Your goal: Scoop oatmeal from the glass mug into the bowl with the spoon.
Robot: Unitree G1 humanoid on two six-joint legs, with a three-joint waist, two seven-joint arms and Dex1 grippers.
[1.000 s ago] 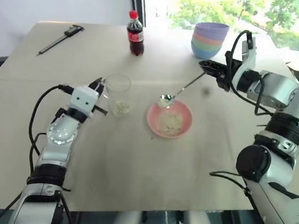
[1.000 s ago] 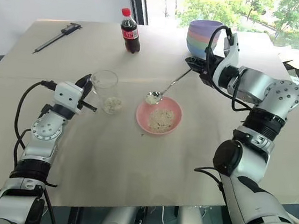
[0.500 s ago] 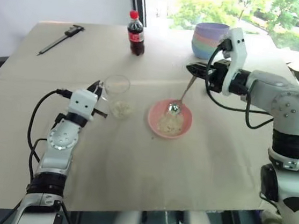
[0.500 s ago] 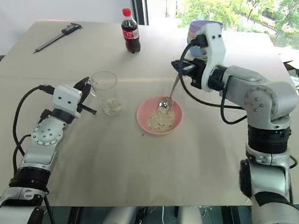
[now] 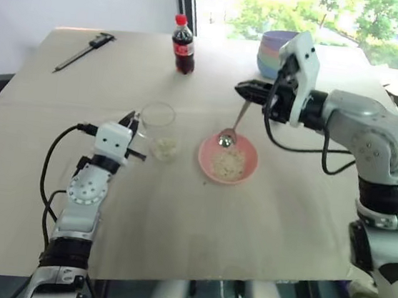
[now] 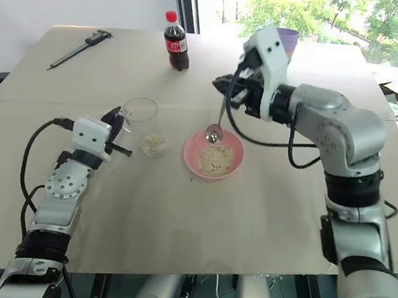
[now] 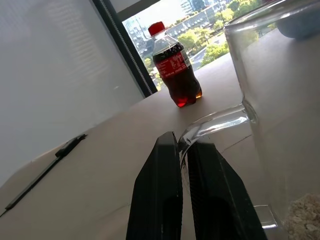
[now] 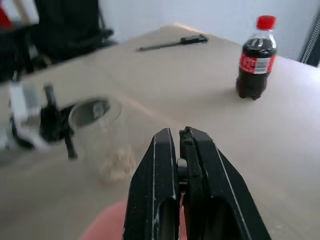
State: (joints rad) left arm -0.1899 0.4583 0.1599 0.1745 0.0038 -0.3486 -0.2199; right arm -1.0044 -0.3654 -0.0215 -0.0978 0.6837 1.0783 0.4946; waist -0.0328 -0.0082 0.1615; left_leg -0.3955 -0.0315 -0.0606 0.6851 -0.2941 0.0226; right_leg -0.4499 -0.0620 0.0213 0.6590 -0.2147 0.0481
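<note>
Left wrist view: left gripper (image 7: 184, 150) pinching glass mug (image 7: 280, 115) handle; red-labelled cola bottle (image 7: 173, 67), writing unreadable.

A dark cola bottle (image 5: 183, 43) with a red cap is stood upright near the far edge of the beige table (image 5: 177, 211). A dark caliper-like tool (image 5: 85, 44) is laid flat toward the far left corner. A stack of coloured bowls (image 5: 271, 51) is seen at the far side, by the window.

Right gripper (image 5: 243, 90): clamped on spoon (image 5: 235, 124) handle; spoon's oval end over bowl (image 5: 228, 160) rim.
Bowl: holds oatmeal (image 5: 227, 165).
Left gripper (image 5: 130, 120): closed on glass mug (image 5: 157, 128) handle.
Table (image 5: 177, 211): cola bottle (image 5: 183, 44), stacked bowls (image 5: 270, 51), caliper (image 5: 85, 43) at far edge.
</note>
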